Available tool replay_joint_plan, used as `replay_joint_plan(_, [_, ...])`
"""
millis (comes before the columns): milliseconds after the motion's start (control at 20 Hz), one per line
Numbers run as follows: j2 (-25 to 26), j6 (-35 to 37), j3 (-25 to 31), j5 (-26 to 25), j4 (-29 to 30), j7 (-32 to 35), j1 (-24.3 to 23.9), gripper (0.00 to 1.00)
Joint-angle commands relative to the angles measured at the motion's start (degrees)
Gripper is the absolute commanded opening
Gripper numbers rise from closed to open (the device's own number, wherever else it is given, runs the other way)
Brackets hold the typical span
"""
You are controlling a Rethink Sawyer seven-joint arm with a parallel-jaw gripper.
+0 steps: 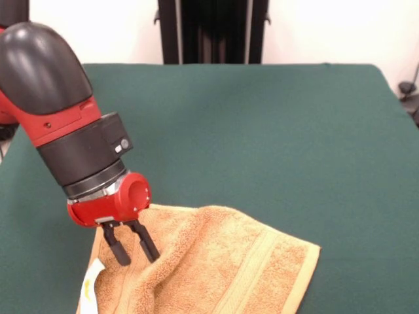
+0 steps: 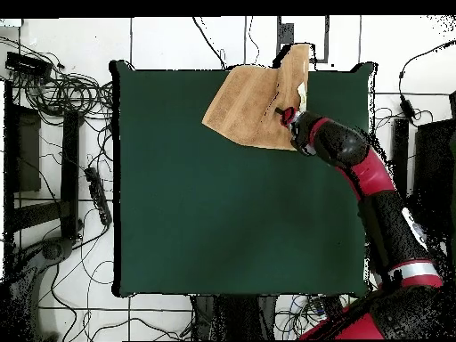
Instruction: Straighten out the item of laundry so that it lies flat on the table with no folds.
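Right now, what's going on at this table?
The Sawyer arm is working on an orange-tan terry towel at one edge of the green table. Its hand is down on the towel with the two fingers apart, pressing into a raised fold near the white tag. The towel is not flat yet: a ridge runs across it, and in the overhead view part of it extends past the table's edge.

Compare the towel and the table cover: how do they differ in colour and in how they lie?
The towel is orange-tan with woven border bands; the table cover is plain dark green. The towel lies rumpled with folds near the gripper; the cover lies smooth. The towel is far smaller. Both are cloth.
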Motion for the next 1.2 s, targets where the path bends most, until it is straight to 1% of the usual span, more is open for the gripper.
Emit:
replay_joint_plan(50, [12.10, -2.55, -1.46, 4.32, -2.94, 8.14, 4.46, 1.00])
replay_joint_plan(250, [13.43, -4.34, -2.48, 6.77, -2.26, 9.84, 4.49, 1.00])
replay_joint_plan(400, [13.78, -3.99, -3.54, 8.21, -2.42, 10.24, 4.99, 1.00])
replay_joint_plan(450, [14.25, -1.58, -4.62, 8.74, -4.00, 9.37, 5.66, 1.00])
replay_joint_plan(550, [15.08, 0.43, -5.01, 9.16, -6.21, 7.14, 6.08, 1.00])
replay_joint_plan(750, [16.58, 7.29, -6.61, 9.16, -13.93, 2.65, 8.12, 1.00])
replay_joint_plan(1050, [19.47, 15.43, -7.02, 6.67, -26.07, -1.77, 10.07, 1.00])
replay_joint_plan(1150, [19.99, 16.92, -6.81, 6.01, -28.26, -2.33, 10.41, 1.00])
replay_joint_plan(1200, [21.37, 20.13, -6.19, 5.04, -33.12, -4.28, 11.12, 1.00])
